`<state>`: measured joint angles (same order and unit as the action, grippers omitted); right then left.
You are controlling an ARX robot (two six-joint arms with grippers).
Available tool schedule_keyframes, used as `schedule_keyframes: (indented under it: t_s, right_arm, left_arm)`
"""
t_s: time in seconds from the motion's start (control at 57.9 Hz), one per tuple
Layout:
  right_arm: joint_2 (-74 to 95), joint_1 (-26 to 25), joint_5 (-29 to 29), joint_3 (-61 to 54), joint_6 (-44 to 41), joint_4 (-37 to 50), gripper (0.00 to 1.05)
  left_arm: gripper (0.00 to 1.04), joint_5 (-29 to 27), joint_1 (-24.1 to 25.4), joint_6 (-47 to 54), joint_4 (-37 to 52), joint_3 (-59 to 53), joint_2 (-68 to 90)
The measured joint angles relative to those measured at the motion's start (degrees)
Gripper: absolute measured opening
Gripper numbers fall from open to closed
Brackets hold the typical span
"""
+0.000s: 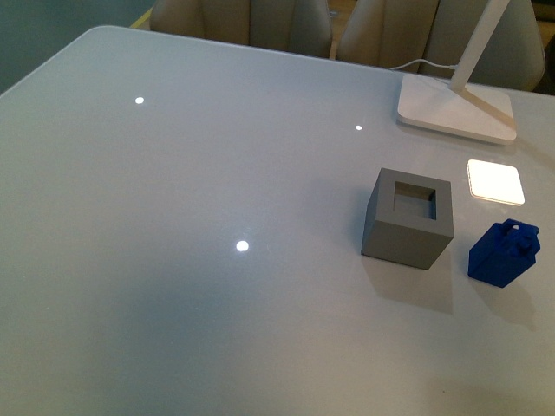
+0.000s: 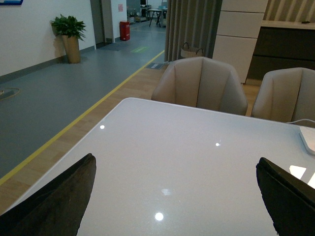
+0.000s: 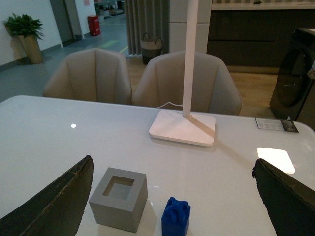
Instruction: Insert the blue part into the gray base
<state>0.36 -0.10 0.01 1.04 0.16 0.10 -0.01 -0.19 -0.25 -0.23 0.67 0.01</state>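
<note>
The gray base is a matte gray cube on the white table, right of centre, with its square hole facing up. The blue part stands just to its right, apart from it, its small knob at the top. Neither arm shows in the front view. In the right wrist view the gray base and the blue part lie between my right gripper's wide-open fingers, some way ahead of them. My left gripper is open and empty over bare table.
A white lamp foot with a slanted stem stands at the back right, its cable behind it. A bright square light patch lies on the table near the base. Beige chairs stand beyond the far edge.
</note>
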Motion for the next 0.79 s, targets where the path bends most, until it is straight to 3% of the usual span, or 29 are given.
schedule_keyframes:
  t_s: [0.536,0.605,0.639,0.726,0.795]
  right_arm:
    - [0.7,0.2,0.5,0.3,0.0,-1.0,0.96]
    - [11.3,1.8,4.9,7.3,1.2,-16.3,0.96]
    - [16.4,1.9,5.2,9.6,1.4,-19.5,0.96]
    - [27.8,1.7,6.0,12.6,2.0,-18.1,0.96]
    - [37.2,0.5,5.0,14.5,2.1,-12.2,0.96]
  left_arm:
    - [0.97,0.0,0.0,0.0,0.0,0.0,0.0]
    - [0.97,-0.1,0.0,0.0,0.0,0.0,0.0]
    - [0.97,0.0,0.0,0.0,0.0,0.0,0.0]
    - [0.97,0.0,0.0,0.0,0.0,0.0,0.0]
    - [0.97,0.0,0.0,0.0,0.0,0.0,0.0]
